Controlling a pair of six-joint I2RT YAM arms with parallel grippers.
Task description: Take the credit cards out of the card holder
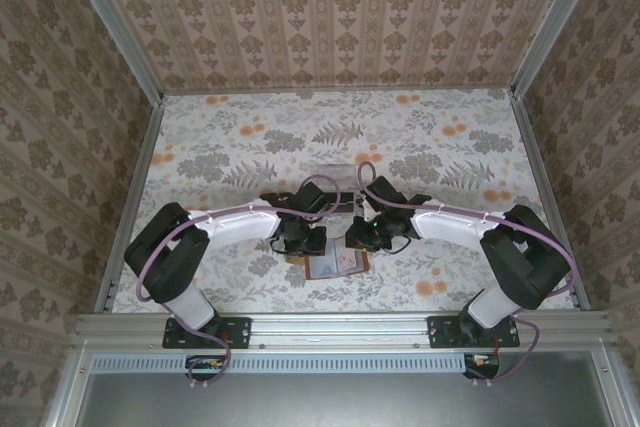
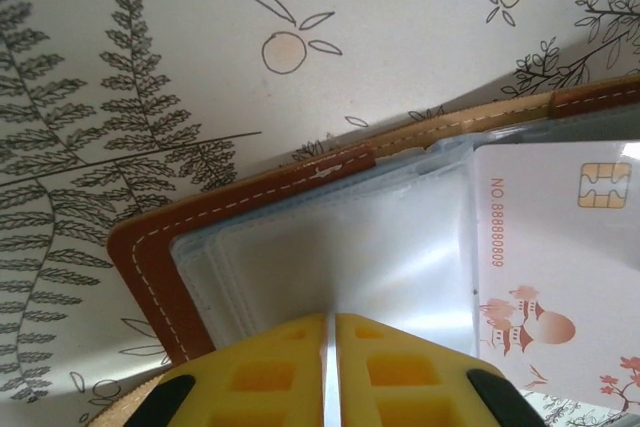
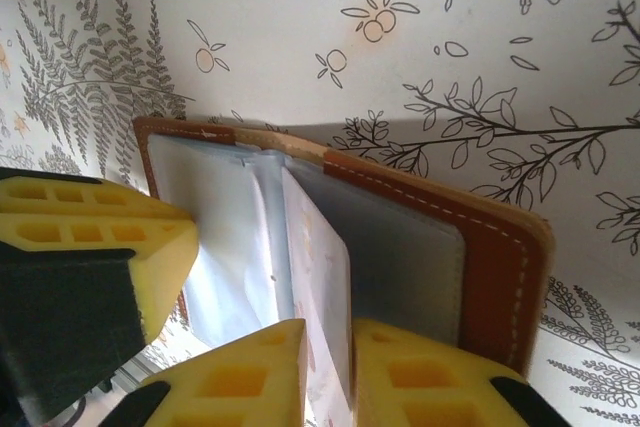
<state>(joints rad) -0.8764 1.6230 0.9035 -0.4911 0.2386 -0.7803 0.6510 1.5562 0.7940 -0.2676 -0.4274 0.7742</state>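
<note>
The card holder (image 1: 338, 265) lies open on the table between both grippers, its brown stitched rim (image 2: 150, 257) and clear plastic sleeves showing. My left gripper (image 2: 330, 319) is slightly open over a clear sleeve (image 2: 330, 247). A white credit card (image 2: 560, 247) with a gold chip and orange print sticks out of a sleeve to the right. In the right wrist view that card (image 3: 322, 277) stands edge-on, with my right gripper (image 3: 328, 332) part open around it. The left gripper's yellow finger (image 3: 100, 237) sits at the holder's left side. From above, the grippers (image 1: 308, 244) (image 1: 358, 240) meet over the holder.
The table (image 1: 450, 137) has a floral-print cover and is fenced by patterned walls on three sides. A small clear box (image 1: 338, 169) lies just beyond the grippers. The metal rail (image 1: 340, 327) with both arm bases runs along the near edge.
</note>
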